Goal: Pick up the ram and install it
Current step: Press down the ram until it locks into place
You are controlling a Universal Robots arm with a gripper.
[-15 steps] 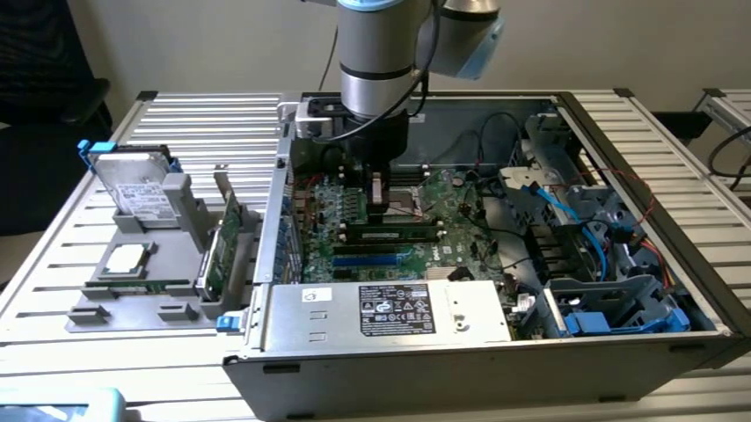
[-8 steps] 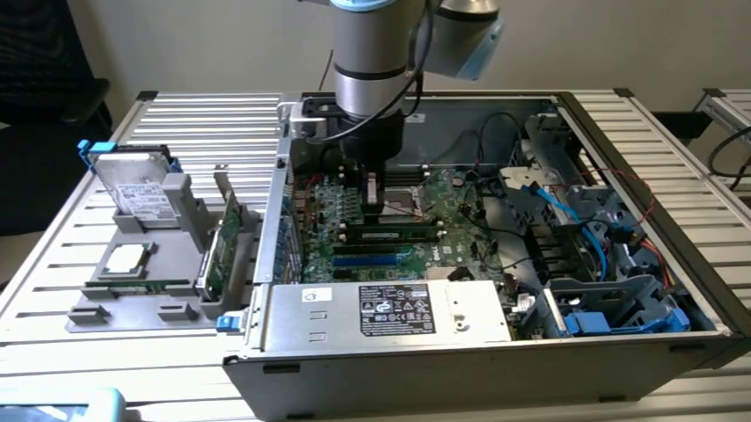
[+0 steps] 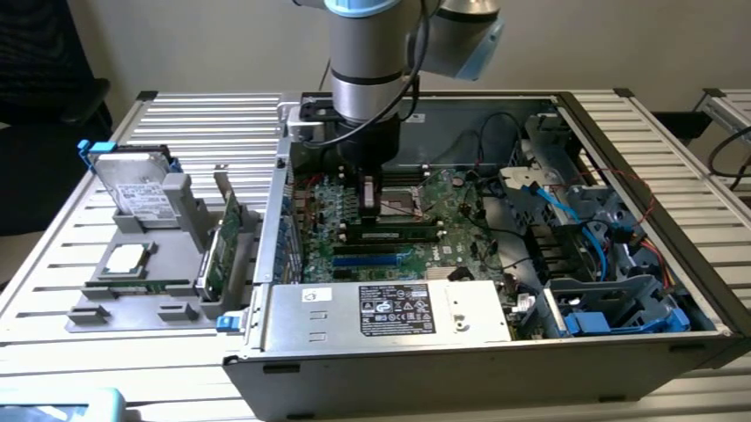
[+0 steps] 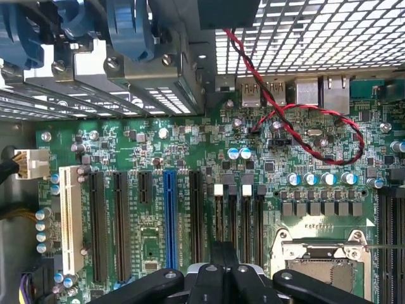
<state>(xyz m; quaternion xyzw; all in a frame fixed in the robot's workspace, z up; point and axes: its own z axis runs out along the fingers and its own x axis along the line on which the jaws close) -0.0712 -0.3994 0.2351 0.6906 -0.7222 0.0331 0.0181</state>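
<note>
One claw is hanging closed over the motherboard, gripping nothing, while the ram is sitting slotted there.

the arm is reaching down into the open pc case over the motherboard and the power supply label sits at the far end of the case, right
Not quite. The arm does reach into the open case over the motherboard, but the power supply label sits at the near end of the case, as the exterior view shows.

Matt grey metal computer case — glossy green motherboard, black plastic slots
</note>
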